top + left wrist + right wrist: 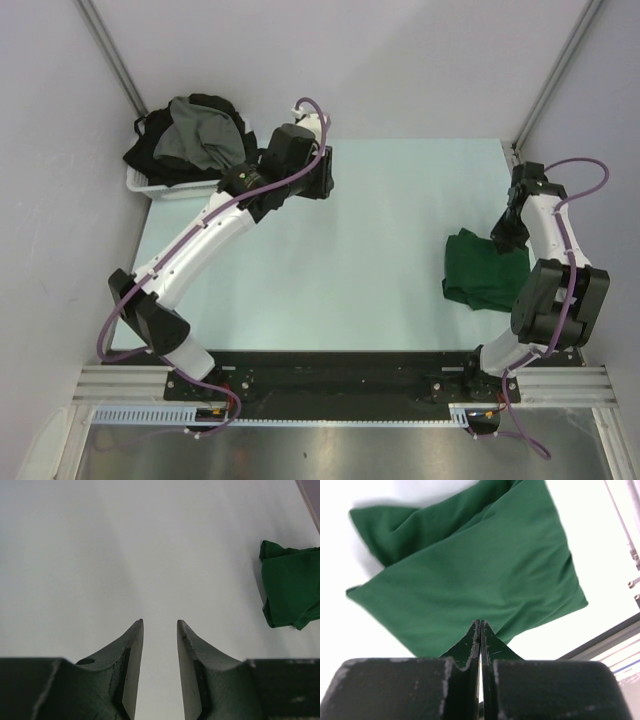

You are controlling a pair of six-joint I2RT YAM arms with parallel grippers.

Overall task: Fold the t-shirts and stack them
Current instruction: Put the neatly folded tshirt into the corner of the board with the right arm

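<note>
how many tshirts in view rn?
3 distinguishable: dark green t-shirt, folded, right side of the table; grey t-shirt atop the heap in the white basket, far left; black t-shirt beneath it. More black ones may be hidden there.

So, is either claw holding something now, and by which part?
Nothing is held. The left claw stands open over the table; the right claw is shut on nothing, close to the dark green t-shirt.
</note>
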